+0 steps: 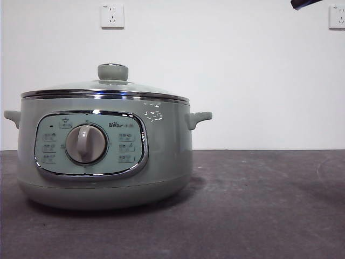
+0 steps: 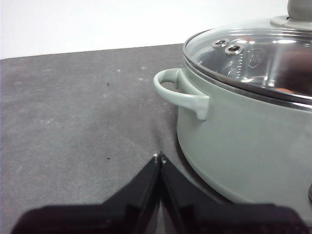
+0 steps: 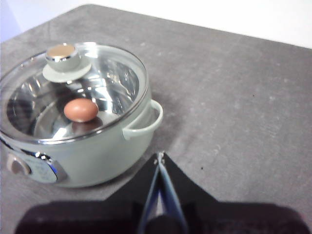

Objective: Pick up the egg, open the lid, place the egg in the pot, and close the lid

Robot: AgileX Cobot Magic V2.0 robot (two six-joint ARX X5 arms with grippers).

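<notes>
Table (image 1: 259, 205): one flat surface, dark grey, matte and faintly speckled. White wall behind carries two sockets (image 1: 112, 15).

Pot (image 1: 161, 162): one, round, smooth pale sage-green shell, standing on the table. Two small looped side handles (image 1: 198, 118); one chrome-framed control panel with one central dial (image 1: 85, 143). Interior is polished steel.

Lid (image 3: 112, 73): one shallow glass dome with shiny chrome rim, seated squarely on the pot, topped by one pale green round knob (image 1: 112, 71).

Egg (image 3: 81, 110): one, reddish-brown, oval, matte, lying on the pot's floor beneath the lid.

Left gripper (image 2: 159, 156): black jaws pressed together, holding nothing, low beside the pot's handle.

Right gripper (image 3: 159, 155): jaws together, empty, raised clear of the pot.
</notes>
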